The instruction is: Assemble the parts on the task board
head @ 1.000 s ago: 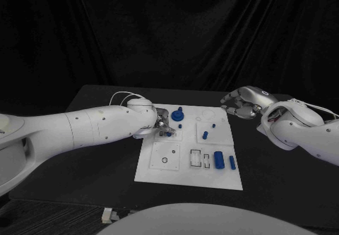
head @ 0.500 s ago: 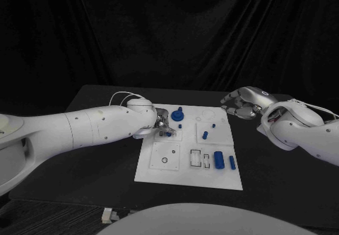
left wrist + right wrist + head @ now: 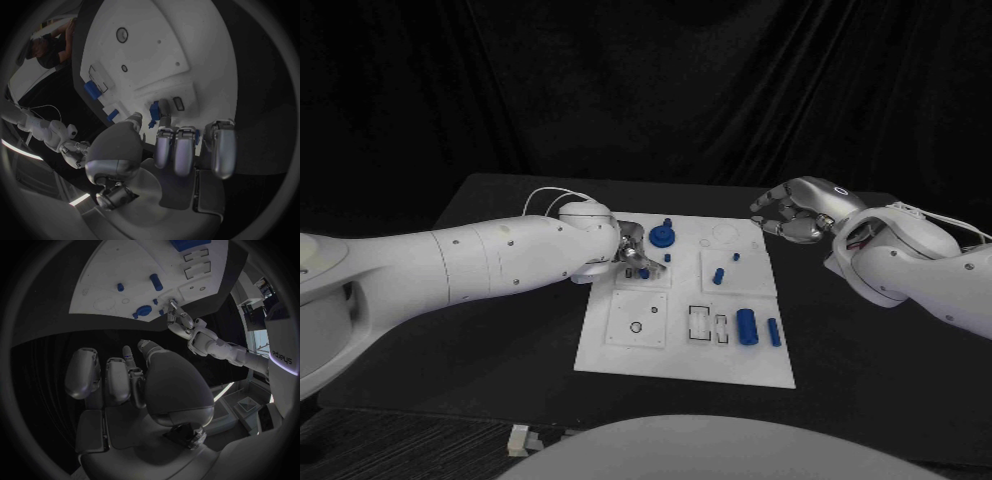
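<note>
The white task board (image 3: 678, 352) lies in the middle of the black table. My left hand (image 3: 635, 256) is low over its far left panel. In the left wrist view the thumb and a finger (image 3: 164, 109) hang just above a small blue part (image 3: 154, 110) on the board. A round blue part with a post (image 3: 662, 236) stands just beyond that hand. My right hand (image 3: 795, 211) hovers off the board's far right corner, fingers curled in with nothing in them (image 3: 119, 380).
Small blue pegs (image 3: 718, 275) (image 3: 734, 256) stand in the right middle panel. A thick blue cylinder (image 3: 747, 327) and a slim blue bar (image 3: 775, 333) lie near the right edge, beside empty rectangular slots (image 3: 698, 322). A ring-shaped recess (image 3: 636, 326) marks the near left panel.
</note>
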Motion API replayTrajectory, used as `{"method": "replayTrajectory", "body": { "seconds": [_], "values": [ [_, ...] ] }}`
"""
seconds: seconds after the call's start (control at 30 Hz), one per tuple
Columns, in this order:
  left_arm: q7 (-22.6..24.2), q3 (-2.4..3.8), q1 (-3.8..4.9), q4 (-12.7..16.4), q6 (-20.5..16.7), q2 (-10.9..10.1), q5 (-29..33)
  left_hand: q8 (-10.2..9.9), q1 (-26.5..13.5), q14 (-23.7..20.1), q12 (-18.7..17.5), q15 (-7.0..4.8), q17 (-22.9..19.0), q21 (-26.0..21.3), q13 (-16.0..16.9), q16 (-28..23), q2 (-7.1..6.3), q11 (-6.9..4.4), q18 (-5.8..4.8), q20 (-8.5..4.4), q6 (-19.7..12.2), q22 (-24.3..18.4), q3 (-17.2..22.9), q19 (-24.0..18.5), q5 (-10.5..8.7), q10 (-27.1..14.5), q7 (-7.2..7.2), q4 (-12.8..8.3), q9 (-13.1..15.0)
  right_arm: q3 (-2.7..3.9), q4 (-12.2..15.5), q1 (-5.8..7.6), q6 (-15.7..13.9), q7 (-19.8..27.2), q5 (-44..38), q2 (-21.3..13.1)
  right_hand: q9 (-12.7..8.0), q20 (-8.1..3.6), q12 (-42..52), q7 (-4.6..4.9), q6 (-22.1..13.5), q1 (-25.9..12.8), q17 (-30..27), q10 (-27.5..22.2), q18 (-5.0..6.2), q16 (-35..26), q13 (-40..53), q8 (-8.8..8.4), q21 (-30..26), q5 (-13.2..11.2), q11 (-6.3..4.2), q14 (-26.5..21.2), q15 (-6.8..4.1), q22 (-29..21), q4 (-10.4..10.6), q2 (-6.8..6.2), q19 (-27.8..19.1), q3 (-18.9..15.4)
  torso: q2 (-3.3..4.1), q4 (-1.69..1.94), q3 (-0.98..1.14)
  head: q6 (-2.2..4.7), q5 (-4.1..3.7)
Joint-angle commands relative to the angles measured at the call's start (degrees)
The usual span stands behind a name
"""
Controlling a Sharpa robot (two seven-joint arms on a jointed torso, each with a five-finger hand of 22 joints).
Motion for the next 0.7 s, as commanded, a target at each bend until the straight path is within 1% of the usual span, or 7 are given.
{"method": "replayTrajectory", "body": {
  "seconds": [0.03, 0.07, 0.17, 0.3, 0.43, 0.67, 0.7],
  "values": [
    [0.12, -0.16, -0.26, 0.06, -0.04, -0.1, 0.07, -0.07, -0.53, 6.05, 0.16, 0.06, 15.09, 0.12, 15.09, 0.15, 0.04, 0.2, 0.93, 0.03, 0.72, 12.19, -0.76, 0.44, -0.29, 6.09, -0.1, 0.06, 0.15, 0.04, -0.04, -0.15, 0.31, -1.01, -0.08, -0.04, -0.08, 0.08, -0.37, 0.02, 0.13, 0.66, -0.09, 4.49, 0.93, -0.36, 12.18, -0.18, -0.29, 0.21, 0.38, 1.83, 0.49, 7.56, 0.02, -0.06, -0.22, 0.21, 0.01, 0.03, 0.0, 0.01, 0.02],
    [0.17, -0.16, -0.26, 0.07, -0.13, -0.12, 0.07, 0.88, -0.61, 6.05, 0.16, -0.08, 15.09, 0.19, 15.09, 0.15, 0.12, -0.01, 0.93, -0.09, 1.71, 12.21, -1.43, 0.53, -0.16, 6.09, -0.44, 0.02, 0.91, 0.04, -0.05, -0.15, 0.32, -1.01, -0.08, -0.05, -0.08, 0.08, -0.37, 0.02, 0.13, 0.66, -0.09, 4.49, 0.93, -0.36, 12.18, -0.18, -0.29, 0.21, 0.38, 1.83, 0.49, 7.56, 0.02, -0.06, -0.22, 0.21, 0.01, 0.02, 0.0, 0.01, 0.02],
    [0.24, -0.16, -0.26, 0.08, -0.28, -0.14, 0.07, 2.93, -0.38, 6.05, 0.16, -0.47, 15.09, 0.31, 15.09, 0.15, 0.6, -0.45, 0.9, -0.39, 2.11, 12.26, -2.8, 0.67, 0.09, 6.09, -0.89, 0.0, 3.5, 0.04, -0.08, -0.15, 0.33, -1.03, -0.08, -0.05, -0.08, 0.08, -0.37, 0.02, 0.13, 0.66, -0.09, 4.49, 0.93, -0.36, 12.18, -0.18, -0.29, 0.21, 0.38, 1.83, 0.49, 7.56, 0.02, -0.06, -0.22, 0.21, 0.01, 0.02, -0.01, 0.01, -0.01],
    [0.29, -0.16, -0.26, 0.11, -0.38, -0.19, 0.07, 3.52, 0.11, 6.05, 0.16, -0.57, 15.09, 0.31, 15.09, 0.15, 0.9, -0.55, 0.89, -0.5, 1.8, 12.26, -3.18, 0.69, 0.64, 6.09, -0.98, -0.06, 4.51, 0.04, -0.13, -0.15, 0.38, -1.04, -0.08, -0.05, -0.1, 0.08, -0.37, 0.04, 0.19, 0.68, -0.12, 4.49, 0.93, -0.38, 12.18, -0.17, -0.32, 0.3, 0.4, 1.83, 0.5, 7.56, -0.04, -0.07, -0.21, 0.31, -0.01, 0.0, -0.01, 0.01, 0.09],
    [0.35, -0.16, -0.27, 0.14, -0.56, -0.24, 0.07, 5.59, 1.28, 6.05, 0.16, -0.8, 15.09, 0.33, 15.09, 0.15, 1.45, -0.81, 0.88, -0.74, 1.35, 12.28, -4.13, 0.74, 2.12, 6.09, -1.28, -0.06, 7.71, 0.04, -0.16, -0.15, 0.43, -1.07, -0.08, -0.06, -0.1, 0.08, -0.37, 0.04, 0.19, 0.68, -0.12, 4.49, 0.93, -0.38, 12.18, -0.17, -0.32, 0.3, 0.4, 1.83, 0.5, 7.56, -0.04, -0.07, -0.21, 0.31, 0.01, 0.02, -0.01, 0.01, 0.08],
    [0.61, -0.16, -0.27, 0.16, -0.88, -0.34, 0.07, 7.2, 2.26, 6.05, 0.16, -0.95, 15.09, 0.3, 15.09, 0.15, 1.99, -0.99, 0.88, -0.91, 0.66, 12.27, -4.83, 0.73, 3.68, 6.09, -1.48, -0.1, 10.47, 0.04, -0.22, -0.16, 0.57, -1.21, -0.08, -0.05, -0.1, 0.08, -0.37, 0.04, 0.19, 0.68, -0.12, 4.49, 0.93, -0.38, 12.18, -0.17, -0.32, 0.3, 0.4, 1.83, 0.5, 7.56, -0.04, -0.07, -0.21, 0.31, 0.0, -0.01, -0.01, 0.01, 0.18],
    [0.7, -0.16, -0.27, 0.15, -0.93, -0.34, 0.07, 7.45, 2.52, 6.05, 0.16, -0.98, 15.09, 0.26, 15.09, 0.15, 2.09, -1.02, 0.89, -0.93, 0.47, 12.26, -4.94, 0.71, 4.27, 6.09, -1.51, -0.12, 10.96, 0.04, -0.22, -0.16, 0.6, -1.23, -0.08, -0.06, -0.13, 0.09, -0.39, 0.05, 0.19, 0.69, -0.25, 4.46, 0.94, -0.46, 12.13, -0.18, -0.4, 0.35, 0.42, 1.81, 0.51, 7.55, -0.06, -0.06, -0.23, 0.38, 0.0, -0.02, -0.01, 0.01, 0.17]
  ]
}}
